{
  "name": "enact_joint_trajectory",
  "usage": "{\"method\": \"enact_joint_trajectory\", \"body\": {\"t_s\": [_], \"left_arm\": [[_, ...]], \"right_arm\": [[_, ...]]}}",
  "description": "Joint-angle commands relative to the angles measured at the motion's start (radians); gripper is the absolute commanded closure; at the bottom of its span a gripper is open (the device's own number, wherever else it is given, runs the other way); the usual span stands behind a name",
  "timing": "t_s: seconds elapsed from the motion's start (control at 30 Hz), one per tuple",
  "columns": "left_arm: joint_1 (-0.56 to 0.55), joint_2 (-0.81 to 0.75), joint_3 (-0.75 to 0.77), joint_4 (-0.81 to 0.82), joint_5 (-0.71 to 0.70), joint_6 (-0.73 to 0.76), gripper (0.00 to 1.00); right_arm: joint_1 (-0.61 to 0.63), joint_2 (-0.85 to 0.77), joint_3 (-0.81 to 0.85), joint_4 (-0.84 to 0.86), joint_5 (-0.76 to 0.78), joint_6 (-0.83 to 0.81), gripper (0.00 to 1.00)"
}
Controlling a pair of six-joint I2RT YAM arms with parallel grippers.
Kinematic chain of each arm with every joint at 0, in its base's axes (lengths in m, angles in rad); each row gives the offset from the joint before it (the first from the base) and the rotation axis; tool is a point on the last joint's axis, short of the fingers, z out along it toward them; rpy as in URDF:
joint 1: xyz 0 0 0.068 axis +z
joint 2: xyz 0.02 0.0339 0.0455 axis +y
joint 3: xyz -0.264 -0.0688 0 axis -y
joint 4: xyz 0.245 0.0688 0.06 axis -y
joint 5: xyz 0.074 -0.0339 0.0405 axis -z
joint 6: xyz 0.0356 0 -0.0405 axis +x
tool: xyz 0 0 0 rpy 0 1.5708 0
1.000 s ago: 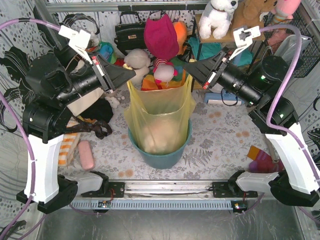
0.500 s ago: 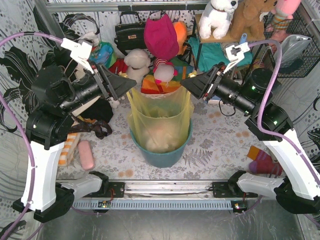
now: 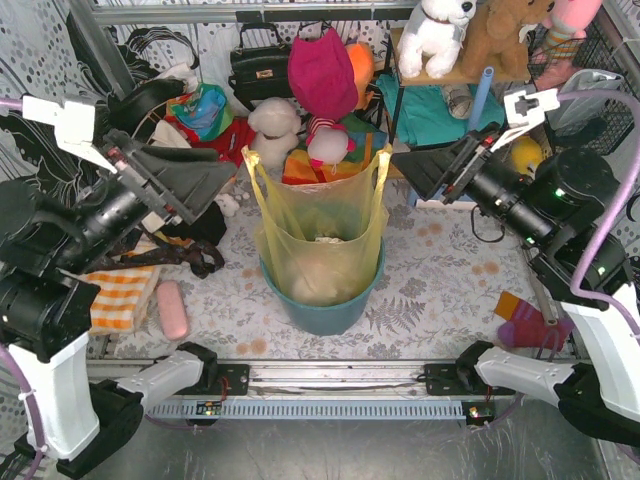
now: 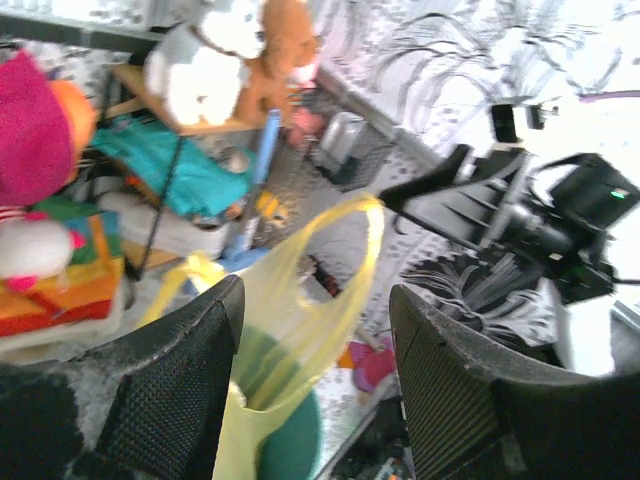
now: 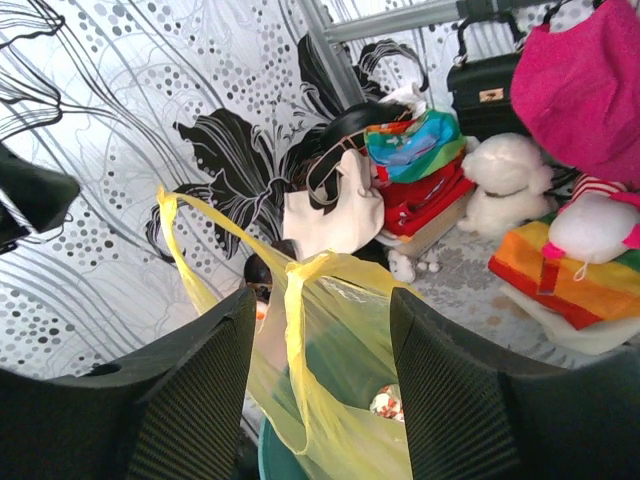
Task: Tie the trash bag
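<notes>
The yellow trash bag (image 3: pixel 320 235) stands in the round teal bin (image 3: pixel 322 312) at the table's middle. Its two handles stick up loose at the left (image 3: pixel 251 168) and the right (image 3: pixel 381 160). My left gripper (image 3: pixel 230 176) hangs open just left of the left handle, apart from it. To the right of the other handle my right gripper (image 3: pixel 402 164) is open too, holding nothing. In the left wrist view the bag (image 4: pixel 290 330) rises beyond the open gripper (image 4: pixel 318 295). The right wrist view shows the bag (image 5: pixel 345 410), crumpled paper (image 5: pixel 385 403) inside it, and the open gripper (image 5: pixel 322 300).
Plush toys (image 3: pixel 275 122), a magenta bag (image 3: pixel 322 70) and a black handbag (image 3: pixel 258 62) crowd the back. A cream tote (image 5: pixel 335 215) and dark straps (image 3: pixel 185 255) lie at left with a pink case (image 3: pixel 172 308). A colourful sock (image 3: pixel 525 322) lies at right.
Both grippers have opened and let go of the bag's handles, then drawn back outward, left arm to the left, right arm to the right. The handles now stand free.
</notes>
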Motion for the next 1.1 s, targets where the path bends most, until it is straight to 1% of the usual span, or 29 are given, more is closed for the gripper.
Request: {"method": "enact_joint_trajectory", "body": {"t_s": [0.0,0.07,0.17,0.27,0.33,0.4,0.47,0.57,0.6,0.63,0.77,0.9,1.0,1.07], "left_arm": [[0.004,-0.008,-0.027,0.168,0.246,-0.121,0.31],[0.004,-0.021,-0.09,0.27,0.361,-0.183,0.31],[0.004,-0.04,-0.185,0.365,0.467,-0.233,0.31],[0.004,-0.027,-0.223,0.398,0.512,-0.27,0.31],[0.005,-0.033,-0.232,0.363,0.46,-0.233,0.31],[0.004,-0.051,-0.261,0.371,0.419,-0.234,0.31],[0.003,-0.07,-0.325,0.458,0.414,-0.303,0.31],[-0.01,-0.132,-0.482,0.7,0.388,-0.439,0.32],[-0.017,-0.15,-0.519,0.742,0.365,-0.455,0.32],[-0.024,-0.161,-0.526,0.75,0.342,-0.456,0.32],[-0.036,-0.181,-0.54,0.765,0.284,-0.454,0.33],[-0.05,-0.15,-0.524,0.766,0.258,-0.447,0.35],[-0.107,-0.11,-0.471,0.726,0.216,-0.4,0.36],[-0.167,-0.064,-0.395,0.652,0.172,-0.327,0.36]], "right_arm": [[-0.002,-0.022,0.043,-0.04,0.069,-0.045,0.43],[-0.002,-0.027,0.045,-0.043,0.078,-0.048,0.43],[-0.002,-0.028,0.047,-0.043,0.089,-0.056,0.43],[-0.002,-0.01,0.067,-0.054,0.093,-0.063,0.43],[-0.002,0.001,0.084,-0.061,0.092,-0.065,0.43],[-0.002,0.014,0.096,-0.063,0.083,-0.064,0.44],[-0.002,0.031,0.111,-0.068,0.073,-0.06,0.46],[-0.002,0.052,0.126,-0.074,0.055,-0.046,0.48],[-0.002,0.059,0.129,-0.073,0.047,-0.037,0.48],[-0.002,0.064,0.13,-0.07,0.038,-0.029,0.49],[-0.002,0.078,0.125,-0.054,0.003,0.004,0.55],[-0.002,0.095,0.125,-0.041,-0.03,0.032,0.59],[-0.002,0.098,0.114,-0.037,-0.04,0.051,0.62],[-0.002,0.093,0.102,-0.029,-0.04,0.059,0.63]]}}
